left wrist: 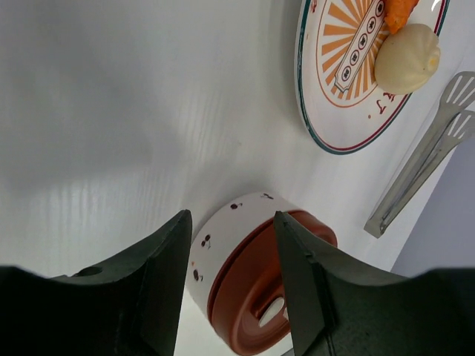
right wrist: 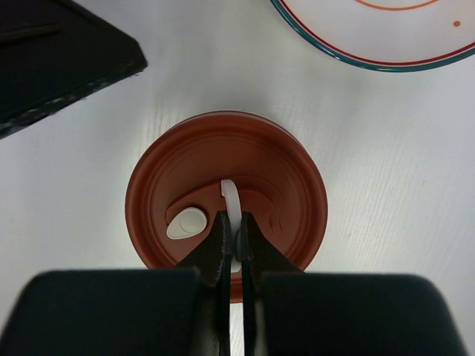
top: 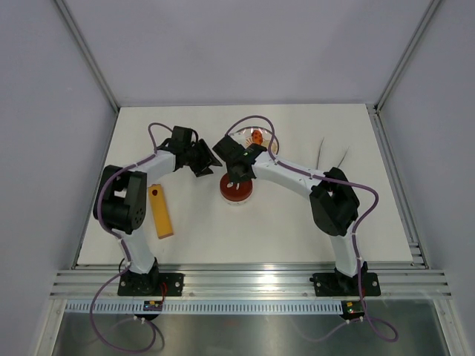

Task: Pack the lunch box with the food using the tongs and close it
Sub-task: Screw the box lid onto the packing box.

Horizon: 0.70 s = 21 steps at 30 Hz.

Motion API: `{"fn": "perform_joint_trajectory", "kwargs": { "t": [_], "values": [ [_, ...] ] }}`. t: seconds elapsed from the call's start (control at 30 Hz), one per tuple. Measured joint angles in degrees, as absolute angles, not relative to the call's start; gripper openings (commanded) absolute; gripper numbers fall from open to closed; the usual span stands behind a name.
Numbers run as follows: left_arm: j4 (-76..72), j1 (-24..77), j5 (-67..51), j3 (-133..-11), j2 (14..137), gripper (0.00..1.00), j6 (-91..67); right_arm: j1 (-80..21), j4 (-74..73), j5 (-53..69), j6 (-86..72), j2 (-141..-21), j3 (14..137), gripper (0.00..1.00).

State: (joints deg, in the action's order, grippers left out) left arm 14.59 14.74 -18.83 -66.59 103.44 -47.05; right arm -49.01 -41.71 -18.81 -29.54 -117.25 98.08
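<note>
I've got the R gripper pinched shut on the white loop of the lid, which sits on the lunch box mid-counter. L gripper is open and empty, just beside the box. Tongs lie beside the plate.

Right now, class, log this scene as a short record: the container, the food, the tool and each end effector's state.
container: round white lunch box, dark-red round lid on it
right end effector: shut on the lid's white curled tab
left end effector: open, empty, near the lunch box
food: beige bun and orange piece on the white patterned round plate
tool: slender silvery metal tongs lying on the table beside the plate, untouched
other: flat yellow-orange bar by the left arm
</note>
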Motion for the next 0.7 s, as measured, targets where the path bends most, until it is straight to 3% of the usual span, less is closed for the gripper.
{"fn": "perform_joint_trajectory", "kwargs": {
  "t": [0.47,0.7],
  "values": [
    [1.89,14.96,-29.50,-59.94,106.89,0.50,-53.78,-49.01,-39.64,-18.92,-29.58,-116.38,96.29,0.00],
    [-4.12,14.92,-29.21,-54.39,105.01,0.49,-56.27,-49.04,-40.21,-20.32,-35.09,-115.87,95.53,0.00]
  ]
}}
